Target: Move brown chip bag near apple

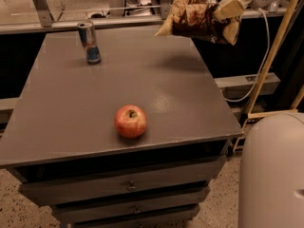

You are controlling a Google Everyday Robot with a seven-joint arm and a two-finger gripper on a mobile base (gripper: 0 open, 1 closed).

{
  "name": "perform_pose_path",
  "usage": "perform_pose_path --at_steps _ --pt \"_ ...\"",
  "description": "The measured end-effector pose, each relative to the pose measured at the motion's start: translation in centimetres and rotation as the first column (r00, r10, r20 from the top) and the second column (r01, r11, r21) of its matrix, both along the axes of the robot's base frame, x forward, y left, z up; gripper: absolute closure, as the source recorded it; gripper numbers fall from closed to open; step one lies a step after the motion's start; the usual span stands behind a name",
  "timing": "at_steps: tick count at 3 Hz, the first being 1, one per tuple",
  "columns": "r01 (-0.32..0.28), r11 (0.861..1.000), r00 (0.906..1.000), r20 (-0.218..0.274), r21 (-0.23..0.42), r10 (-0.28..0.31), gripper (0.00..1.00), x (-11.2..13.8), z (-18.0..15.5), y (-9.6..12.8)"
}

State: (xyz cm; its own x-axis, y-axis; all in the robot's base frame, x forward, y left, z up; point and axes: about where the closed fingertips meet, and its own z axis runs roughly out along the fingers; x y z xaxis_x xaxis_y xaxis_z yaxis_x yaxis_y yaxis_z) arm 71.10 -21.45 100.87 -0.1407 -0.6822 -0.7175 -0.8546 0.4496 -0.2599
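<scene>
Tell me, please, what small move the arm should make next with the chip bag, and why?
Probably carry the brown chip bag toward the near edge, kept raised. The gripper grips it in the air over the far right corner of the table, while the apple sits near the front edge. The can at far left is off that path.

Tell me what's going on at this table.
The robot's gripper is shut on the right end of the brown chip bag and holds it in the air above the far right corner of the grey cabinet top. The bag is off the surface, and its shadow falls on the top below it. The apple sits alone near the front edge, well apart from the bag. A drink can stands upright at the far left.
</scene>
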Motion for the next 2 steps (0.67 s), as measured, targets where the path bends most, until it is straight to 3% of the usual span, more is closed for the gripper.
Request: perform_pose_path --at_steps 1,2 --pt "-0.03 0.999 0.9992 -0.026 0.019 0.031 1.0 -1.0 0.6 1.6" --pt "-0.054 0.999 0.9971 -0.054 -0.007 0.054 1.0 -2.1 1.4 4.4"
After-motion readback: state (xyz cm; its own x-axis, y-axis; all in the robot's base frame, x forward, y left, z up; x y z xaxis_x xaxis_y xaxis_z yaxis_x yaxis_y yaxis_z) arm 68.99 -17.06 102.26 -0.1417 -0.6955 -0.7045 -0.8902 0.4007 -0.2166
